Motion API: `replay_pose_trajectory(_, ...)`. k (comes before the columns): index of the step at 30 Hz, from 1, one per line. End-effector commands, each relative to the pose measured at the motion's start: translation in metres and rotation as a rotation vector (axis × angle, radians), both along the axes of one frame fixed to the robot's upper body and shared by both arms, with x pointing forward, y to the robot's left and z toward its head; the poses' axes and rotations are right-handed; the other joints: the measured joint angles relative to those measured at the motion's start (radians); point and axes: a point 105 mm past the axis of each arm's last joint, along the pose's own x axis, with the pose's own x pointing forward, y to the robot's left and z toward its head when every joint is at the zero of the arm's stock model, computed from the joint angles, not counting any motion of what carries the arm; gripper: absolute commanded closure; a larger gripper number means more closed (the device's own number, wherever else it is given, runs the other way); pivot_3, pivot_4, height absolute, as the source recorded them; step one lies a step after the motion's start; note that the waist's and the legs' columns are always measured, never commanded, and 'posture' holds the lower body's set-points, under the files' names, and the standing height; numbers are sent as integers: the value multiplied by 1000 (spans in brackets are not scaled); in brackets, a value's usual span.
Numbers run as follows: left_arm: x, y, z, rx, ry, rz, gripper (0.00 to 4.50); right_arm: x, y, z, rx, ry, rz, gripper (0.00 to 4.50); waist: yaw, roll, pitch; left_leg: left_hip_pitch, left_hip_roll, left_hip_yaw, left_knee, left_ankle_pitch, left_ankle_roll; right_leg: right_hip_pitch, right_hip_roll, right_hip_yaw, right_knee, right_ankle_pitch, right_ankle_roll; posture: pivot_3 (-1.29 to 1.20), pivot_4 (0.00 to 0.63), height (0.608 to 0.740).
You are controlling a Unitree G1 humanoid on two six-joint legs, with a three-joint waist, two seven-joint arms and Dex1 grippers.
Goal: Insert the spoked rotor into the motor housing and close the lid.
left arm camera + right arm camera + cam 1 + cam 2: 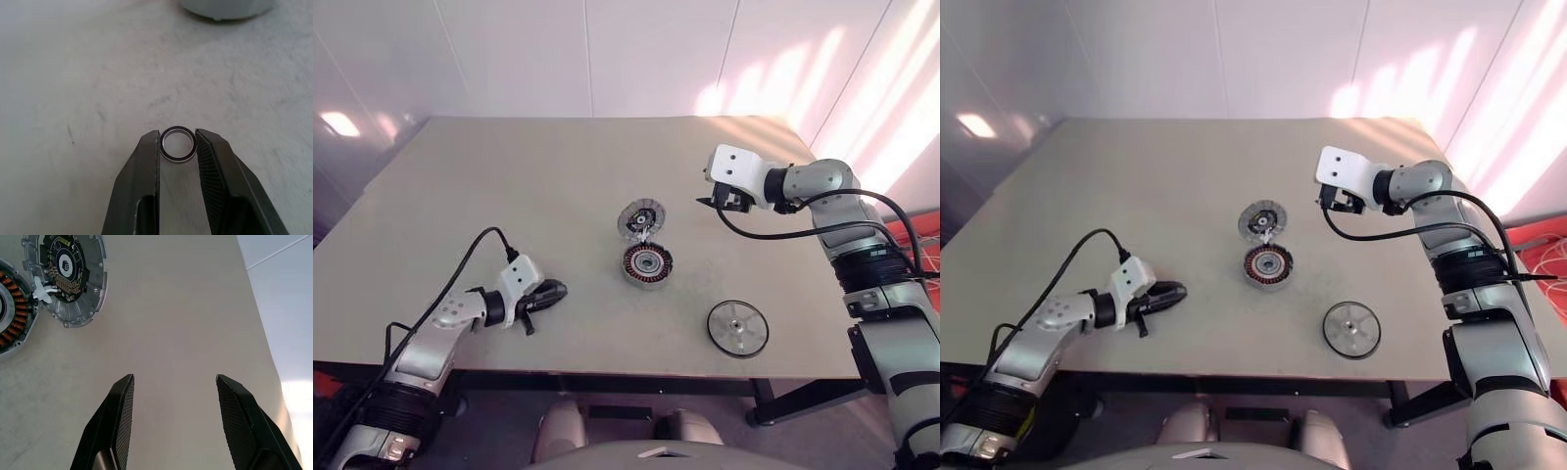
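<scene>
Left claw (551, 291) hovers low at the desk's (509, 196) near-left part, well apart from the motor housing (647, 264), whose lid (641, 219) lies swung open behind it; the spoked rotor (737, 327) rests nearer and to the right. Right claw (713, 202) hangs spread, holding nothing, right of the lid. Left wrist: fingers (142, 166) clenched on a tiny black ring (178, 144). Right wrist: lid's inner face (no readable writing) beside coppery windings.

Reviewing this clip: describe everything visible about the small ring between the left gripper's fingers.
The small ring is a thin circular band, dark on its outer edge and shiny, metallic-looking inside, with an open centre through which the pale table shows. It sits pinched between the two black fingers of the left gripper, each finger touching one side. Whether it also rests on the table cannot be told.
</scene>
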Motion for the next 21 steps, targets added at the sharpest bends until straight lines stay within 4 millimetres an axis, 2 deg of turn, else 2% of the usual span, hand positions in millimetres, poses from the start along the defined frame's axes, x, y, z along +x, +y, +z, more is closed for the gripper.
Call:
replay_pose_trajectory(1,11,-3,19,-99,-35,38,3727,3,5,17,6,-60,17,1469,0,0,0,-1,0,0,0,0,0,-1,0,0,0,0,0,0,0,740)
replay_pose_trajectory(5,17,-12,24,-181,-15,39,3727,3,6,17,4,-60,19,1469,1,0,0,-4,0,0,0,0,1,-3,0,0,-1,0,0,0,0,740)
replay_pose_trajectory(15,41,-56,47,-314,88,-109,3727,4,1,17,2,-66,6,1469,2,0,0,-5,0,0,0,0,1,-4,0,0,-1,0,0,0,0,740)
replay_pose_trajectory(21,54,-86,48,-295,98,-220,3727,0,-3,18,7,-66,-4,1469,4,0,0,-7,-1,0,0,0,1,-4,0,0,-1,0,0,0,0,740)
